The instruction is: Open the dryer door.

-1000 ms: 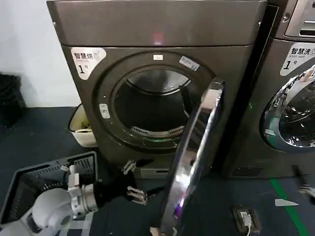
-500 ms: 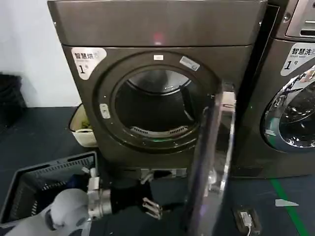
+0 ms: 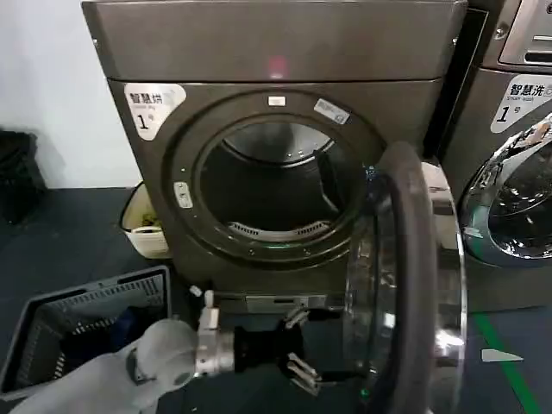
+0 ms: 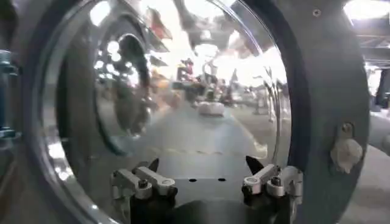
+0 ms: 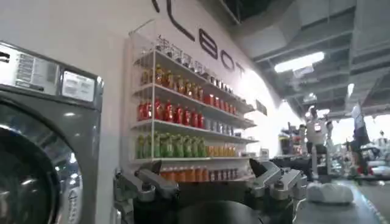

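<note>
Beside the left gripper (image 3: pixel 302 354) — dryer door (image 3: pixel 405 285) ajar

The left arm (image 3: pixel 129 379) reached forward and low from the robot's left side, wrist level. Its left gripper (image 3: pixel 304 349) pointed ahead with fingers (image 4: pixel 141 181) spread apart, holding nothing. The right gripper (image 5: pixel 207 182) also stood spread and empty.

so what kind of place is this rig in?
Likely a laundry mock-up in a demo hall: the dryer beside a neighbouring machine, a laundry basket, drink-stocked shelves.
</note>
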{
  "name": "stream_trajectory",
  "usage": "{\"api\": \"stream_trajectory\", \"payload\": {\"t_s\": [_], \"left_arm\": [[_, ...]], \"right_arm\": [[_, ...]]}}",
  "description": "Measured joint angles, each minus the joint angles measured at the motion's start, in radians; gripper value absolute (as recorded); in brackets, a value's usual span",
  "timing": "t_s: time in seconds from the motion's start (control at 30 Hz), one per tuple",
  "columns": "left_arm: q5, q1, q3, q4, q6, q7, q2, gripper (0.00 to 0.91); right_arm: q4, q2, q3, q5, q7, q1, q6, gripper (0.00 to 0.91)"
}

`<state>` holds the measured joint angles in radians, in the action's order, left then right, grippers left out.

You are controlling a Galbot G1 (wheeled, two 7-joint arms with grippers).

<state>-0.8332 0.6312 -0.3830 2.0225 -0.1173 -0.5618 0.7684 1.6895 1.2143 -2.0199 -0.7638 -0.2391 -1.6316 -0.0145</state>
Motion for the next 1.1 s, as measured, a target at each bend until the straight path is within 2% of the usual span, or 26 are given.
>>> {"api": "stream_trajectory", "payload": {"t_s": [0.4, 0.6, 1.1], "left_arm": [[-0.017, -0.174, -0.142, -0.116, 0.001, 0.035, 0.140, 0.907], [-0.025, -0.229, -0.180, -0.160, 0.005, 0.058, 0.211, 0.907], [-0.020, -0.329, -0.276, -0.257, 0.023, 0.038, 0.349, 0.907]], "right_arm": [[-0.017, -0.005, -0.040, -0.009, -0.004, -0.026, -0.003, 0.907], [-0.028, -0.005, -0.052, -0.010, -0.004, -0.030, -0.003, 0.907], [-0.043, -0.013, -0.071, -0.012, -0.003, -0.031, -0.004, 0.907]]}}
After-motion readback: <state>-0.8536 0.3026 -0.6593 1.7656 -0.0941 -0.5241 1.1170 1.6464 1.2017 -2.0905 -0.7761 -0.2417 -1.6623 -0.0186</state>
